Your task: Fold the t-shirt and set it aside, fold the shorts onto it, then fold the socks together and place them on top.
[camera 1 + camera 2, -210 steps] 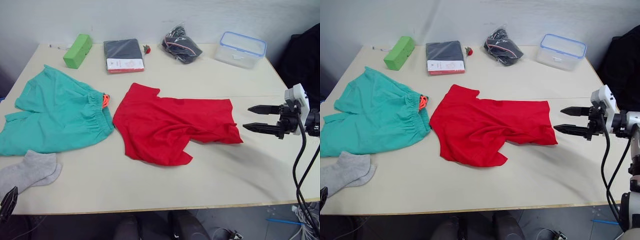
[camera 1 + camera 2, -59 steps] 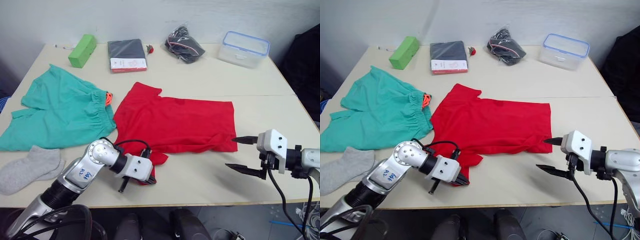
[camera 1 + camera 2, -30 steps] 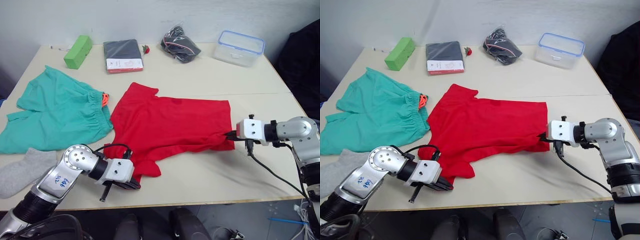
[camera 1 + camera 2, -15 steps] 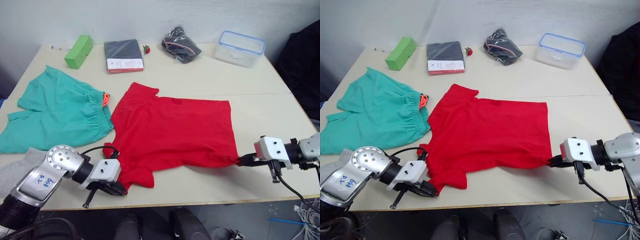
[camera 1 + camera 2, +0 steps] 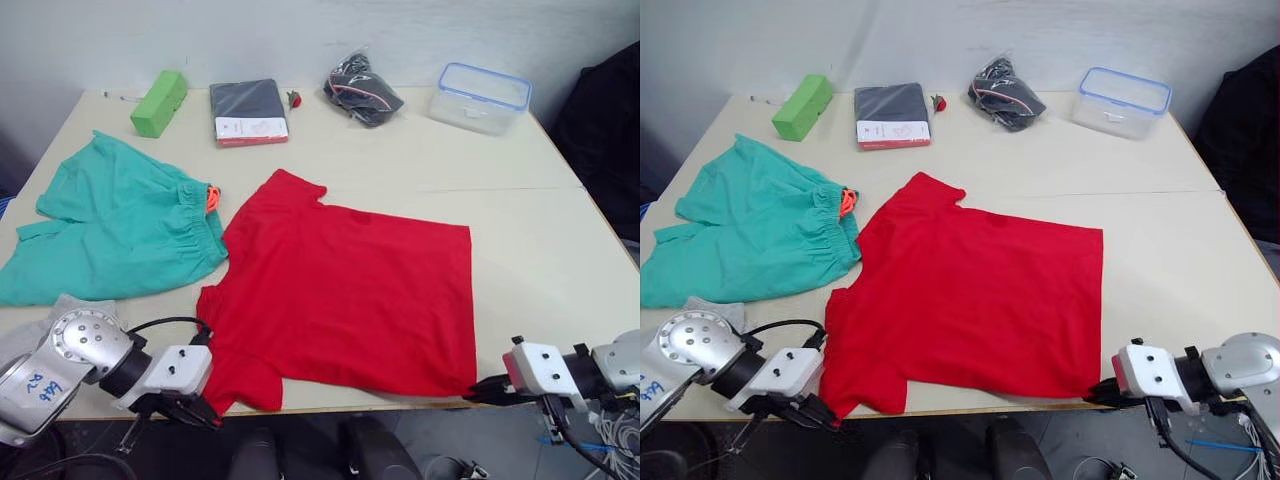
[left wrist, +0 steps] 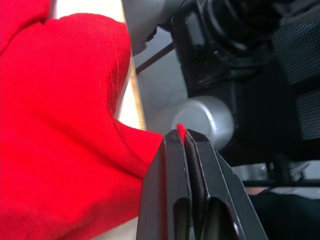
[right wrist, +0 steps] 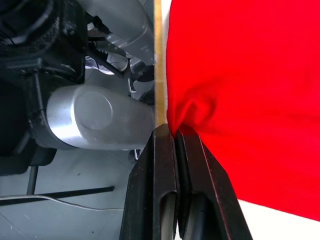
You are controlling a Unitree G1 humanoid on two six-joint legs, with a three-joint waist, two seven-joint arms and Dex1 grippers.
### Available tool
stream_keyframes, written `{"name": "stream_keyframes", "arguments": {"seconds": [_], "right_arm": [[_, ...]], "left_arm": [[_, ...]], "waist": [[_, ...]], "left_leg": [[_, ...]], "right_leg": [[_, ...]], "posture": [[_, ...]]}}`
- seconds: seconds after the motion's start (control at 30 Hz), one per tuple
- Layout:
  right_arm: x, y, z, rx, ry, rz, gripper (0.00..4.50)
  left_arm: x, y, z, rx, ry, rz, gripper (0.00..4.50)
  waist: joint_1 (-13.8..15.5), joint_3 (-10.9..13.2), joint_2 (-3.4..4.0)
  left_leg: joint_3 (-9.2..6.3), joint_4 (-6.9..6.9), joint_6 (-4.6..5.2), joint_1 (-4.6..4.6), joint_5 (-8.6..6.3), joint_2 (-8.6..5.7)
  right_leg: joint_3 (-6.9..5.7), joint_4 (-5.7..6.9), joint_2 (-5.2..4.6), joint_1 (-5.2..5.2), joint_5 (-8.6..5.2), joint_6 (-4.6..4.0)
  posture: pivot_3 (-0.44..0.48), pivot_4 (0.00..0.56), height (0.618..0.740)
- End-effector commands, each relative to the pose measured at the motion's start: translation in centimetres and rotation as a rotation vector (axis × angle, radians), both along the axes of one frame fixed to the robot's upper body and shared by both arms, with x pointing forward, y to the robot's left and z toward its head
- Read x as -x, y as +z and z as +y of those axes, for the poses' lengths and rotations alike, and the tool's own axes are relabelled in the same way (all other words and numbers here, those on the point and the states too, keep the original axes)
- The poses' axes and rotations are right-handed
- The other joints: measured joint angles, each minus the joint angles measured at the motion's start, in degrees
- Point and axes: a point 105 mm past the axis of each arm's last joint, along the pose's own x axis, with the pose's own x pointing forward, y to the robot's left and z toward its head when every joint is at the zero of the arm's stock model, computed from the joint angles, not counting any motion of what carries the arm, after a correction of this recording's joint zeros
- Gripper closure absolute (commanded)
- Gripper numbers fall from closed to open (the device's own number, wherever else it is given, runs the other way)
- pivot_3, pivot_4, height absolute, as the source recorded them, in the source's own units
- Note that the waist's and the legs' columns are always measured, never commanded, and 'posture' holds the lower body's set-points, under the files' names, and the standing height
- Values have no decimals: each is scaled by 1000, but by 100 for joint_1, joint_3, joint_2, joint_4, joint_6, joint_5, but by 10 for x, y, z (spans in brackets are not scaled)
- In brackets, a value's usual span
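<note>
The table [image 5: 560, 240] is the largest thing in view, and nearly all the work is laid out on it. The t-shirt [image 5: 345, 295] is spread flat across the middle, its lower edge drawn right to the near edge of the table. The shorts [image 5: 115, 235] lie flat at the left, just beside the shirt's collar end, and the socks [image 5: 80, 305] are seen at the near left corner, partly covered by the left arm. At the far edge a green block [image 5: 158, 101], a dark packaged garment [image 5: 248, 110], a black bag [image 5: 362, 88] and a clear plastic box [image 5: 480, 95] are lined up, well apart from the cloth.

The left gripper [image 5: 205, 417] is clamped on the near sleeve corner of the shirt, red cloth being pinched between its closed fingers [image 6: 175, 165]. The right gripper [image 5: 480, 390] is likewise closed on the hem corner, a small pucker of cloth being gathered at its fingertips [image 7: 165, 150].

The step in hand is judged to be the flattening of the shirt before its first fold. To do it well, both corners should be kept level and evenly taut, so that no slack ridge is left across the middle. The cloth should be lifted only slightly and carried away from the near edge together, the fold being laid square over the body. Release should be made only once the edges are aligned, lest the sleeve be dragged askew.
</note>
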Motion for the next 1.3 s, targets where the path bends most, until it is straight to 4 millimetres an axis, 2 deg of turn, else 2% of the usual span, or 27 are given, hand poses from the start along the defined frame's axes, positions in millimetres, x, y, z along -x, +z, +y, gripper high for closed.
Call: {"name": "stream_keyframes", "arguments": {"seconds": [0.03,0.1,0.2,0.43,0.53,0.73,0.87,1.03,1.13,1.3], "right_arm": [[3,8,2,-20,-4,-25,4486],[5,8,-1,-17,-10,-15,4486],[6,11,-5,-24,-18,11,4486],[-7,34,-3,-160,-92,143,4486],[-9,34,-6,-153,-90,207,4486],[-15,39,-5,-171,-94,226,4486],[-19,46,-3,-218,-124,263,4486],[-21,44,-7,-229,-166,341,4486],[-35,40,-6,-286,-264,394,4486],[-51,21,-10,-286,-396,497,4486]], "left_arm": [[18,13,-2,20,-28,68,4500],[22,17,-2,30,-12,96,4500],[17,23,-2,51,27,80,4500],[-26,50,-4,190,236,63,4500],[-49,53,-4,223,315,20,4500],[-47,53,-8,221,299,4,4500],[-65,52,-10,263,379,-60,4500],[-95,62,-9,380,585,-61,4500],[-117,50,2,342,753,-73,4500],[-136,23,12,272,916,-124,4500]], "waist": [[7,0,-1],[15,0,-1],[27,0,-1],[88,0,-1],[118,0,-1],[118,0,-1],[134,0,-1],[153,1,-2],[133,1,-2],[109,1,-2]], "left_leg": [[0,0,0,-1,0,0],[1,-1,0,0,0,-1],[1,-2,0,2,0,-2],[1,-1,2,3,-1,-4],[2,-1,2,3,-1,-4],[3,-5,3,-7,-4,-2],[1,5,2,-5,-4,-2],[0,11,5,-8,-5,-4],[-2,20,5,-8,-5,-2],[-2,24,3,-8,-4,0]], "right_leg": [[0,-1,0,0,0,0],[1,-4,0,1,0,0],[0,-11,1,6,-1,0],[0,-18,3,10,0,1],[1,-15,4,4,0,1],[3,-17,2,-9,0,1],[2,-10,-1,-4,0,1],[-1,-6,-2,-4,0,2],[-2,4,-2,-7,0,2],[-2,15,-1,-14,0,2]], "posture": [[0,150,740],[0,150,740],[0,150,740],[0,150,740],[0,150,740],[0,150,740],[0,150,740],[0,150,740],[0,150,740],[0,150,740]]}}
